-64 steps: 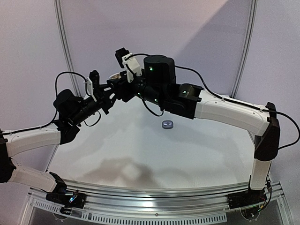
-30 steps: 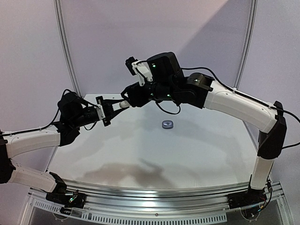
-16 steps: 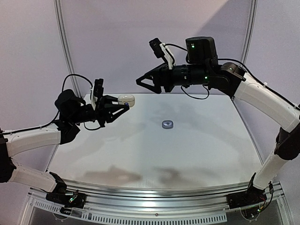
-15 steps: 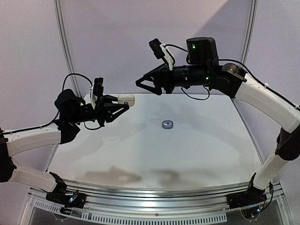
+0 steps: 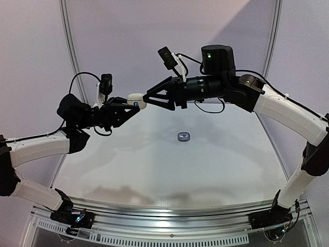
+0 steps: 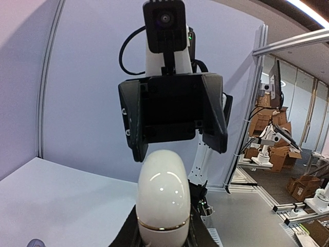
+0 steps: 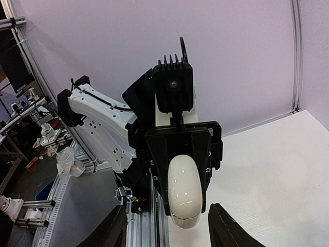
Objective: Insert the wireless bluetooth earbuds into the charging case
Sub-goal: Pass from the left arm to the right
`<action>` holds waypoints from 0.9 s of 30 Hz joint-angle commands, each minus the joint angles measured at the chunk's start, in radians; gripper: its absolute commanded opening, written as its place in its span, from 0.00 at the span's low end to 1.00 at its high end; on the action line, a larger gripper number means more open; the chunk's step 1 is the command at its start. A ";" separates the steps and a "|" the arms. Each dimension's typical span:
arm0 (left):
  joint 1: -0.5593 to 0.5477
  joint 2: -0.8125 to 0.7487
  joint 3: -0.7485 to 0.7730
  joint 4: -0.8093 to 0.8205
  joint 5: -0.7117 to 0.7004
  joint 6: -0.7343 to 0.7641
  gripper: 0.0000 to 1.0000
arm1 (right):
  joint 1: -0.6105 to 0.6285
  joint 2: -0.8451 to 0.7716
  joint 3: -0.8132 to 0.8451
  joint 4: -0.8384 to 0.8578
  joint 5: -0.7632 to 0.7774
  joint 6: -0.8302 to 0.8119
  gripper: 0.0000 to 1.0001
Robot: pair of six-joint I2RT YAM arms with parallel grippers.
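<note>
**Bimanual approach over the far-left part of the worktop.** The left gripper (image 5: 128,105) is clamped on a white charging case (image 5: 136,100) and holds it in the air, clear of the surface, with the free end of the case pointing toward the other arm. The right gripper (image 5: 149,98) has its fingers spread wide. In the top view their tips reach the free end of the case, though no contact can be confirmed. The left wrist view looks along the case (image 6: 163,206) into the spread jaws beyond it. The right wrist view shows the same case (image 7: 184,190) end-on, between that camera's own parted fingers.

**Change.** Half a second earlier a clear gap separated the right fingertips from the case, and the case sat slightly lower. The left arm has since lifted it and the right arm has moved in, closing the gap. This reads as preparation for a two-handed action on the case, probably opening or re-gripping it.

**Containers.** The case is closed along a thin gold seam, so its contents are hidden. No earbuds appear in any view, and insertion has evidently not begun. A small grey-purple rounded item (image 5: 183,136) lies near the middle of the worktop, well apart from both grippers. Whether it is a second case or something else cannot be told.
</note>
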State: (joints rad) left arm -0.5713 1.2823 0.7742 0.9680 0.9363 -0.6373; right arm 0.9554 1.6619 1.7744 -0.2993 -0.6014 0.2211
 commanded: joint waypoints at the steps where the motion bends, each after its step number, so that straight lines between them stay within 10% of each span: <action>1: -0.001 0.009 0.029 0.027 0.018 -0.016 0.00 | 0.000 0.065 0.062 -0.018 -0.034 0.022 0.53; 23: 0.001 0.005 0.023 0.030 0.007 0.007 0.00 | 0.005 0.126 0.099 -0.007 -0.101 0.070 0.00; 25: 0.001 0.000 0.021 0.003 -0.012 0.030 0.26 | 0.005 0.118 0.096 -0.014 -0.083 0.068 0.00; 27: 0.001 -0.009 0.019 -0.046 -0.043 0.081 0.82 | 0.002 0.103 0.087 -0.028 -0.037 0.053 0.00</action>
State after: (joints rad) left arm -0.5709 1.2831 0.7811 0.9802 0.9298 -0.6434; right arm 0.9516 1.7634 1.8484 -0.3069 -0.6647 0.2554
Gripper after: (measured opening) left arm 0.369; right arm 0.219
